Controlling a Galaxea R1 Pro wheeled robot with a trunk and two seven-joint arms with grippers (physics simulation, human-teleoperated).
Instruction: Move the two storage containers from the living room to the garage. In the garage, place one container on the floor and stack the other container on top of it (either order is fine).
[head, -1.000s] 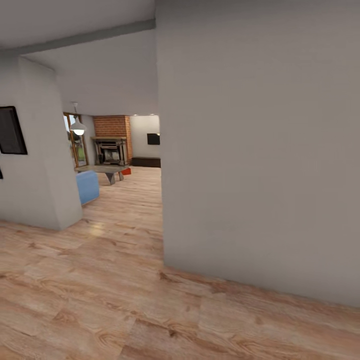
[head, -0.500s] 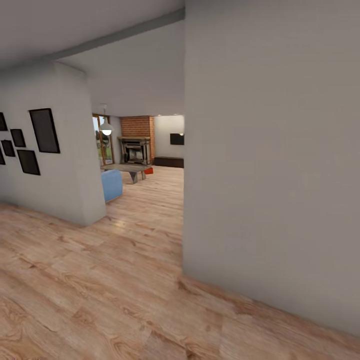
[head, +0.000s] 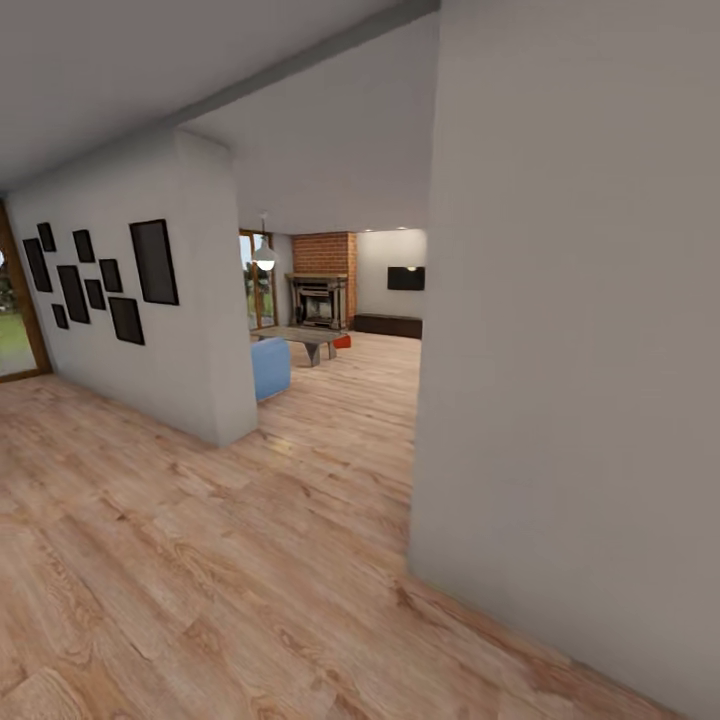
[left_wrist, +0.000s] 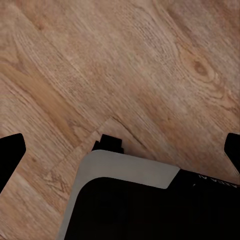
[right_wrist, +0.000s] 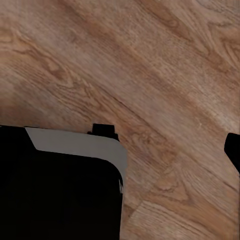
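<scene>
Far down the hallway, through the opening, lies the living room (head: 372, 368) with its brick fireplace (head: 322, 298). One small orange-red storage container (head: 342, 341) sits on the wood floor there, beside the coffee table (head: 305, 336). My left gripper (left_wrist: 120, 150) hangs open over wood planks, its dark fingertips (left_wrist: 11, 150) at the frame's two sides, above a part of my own base (left_wrist: 130, 205). My right gripper (right_wrist: 120, 150) also looks open over the planks, with one fingertip (right_wrist: 233, 149) showing. Neither holds anything.
A large grey wall (head: 580, 350) stands close on the right, its corner edging the passage. A wall corner (head: 215, 330) with several black picture frames (head: 153, 262) bounds the left. A blue sofa (head: 270, 368) sits past it. A glass door (head: 10, 335) shows at far left.
The whole picture has slid rightward, so the camera has turned left. More of the framed wall and the glass door have come into view. The distant room looks about as far away as before.
</scene>
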